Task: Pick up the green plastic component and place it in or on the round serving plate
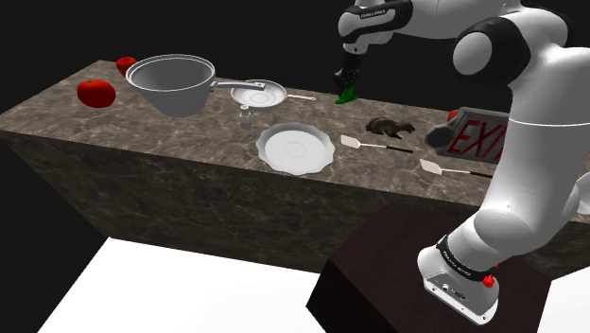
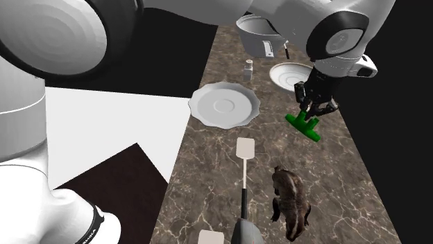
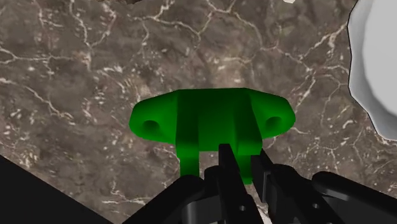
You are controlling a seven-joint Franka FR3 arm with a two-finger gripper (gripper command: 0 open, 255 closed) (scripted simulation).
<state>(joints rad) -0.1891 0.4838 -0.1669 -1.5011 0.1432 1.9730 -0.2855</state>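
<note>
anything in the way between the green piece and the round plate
Nothing visible does: bare counter lies between the green component, clasped in the tool, and the round plate. The spatula lies off to the side of that line.

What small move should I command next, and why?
Probably lift straight up. The gripper seems shut on a tab of the green component, which lies low over the marbled counter; it needs clearance before travelling to the scalloped white plate.

On the marbled counter (image 1: 142,142) — red fruit (image 1: 96,93), pot (image 1: 173,80), spatula (image 1: 352,142), brown animal figure (image 1: 388,126).
</note>
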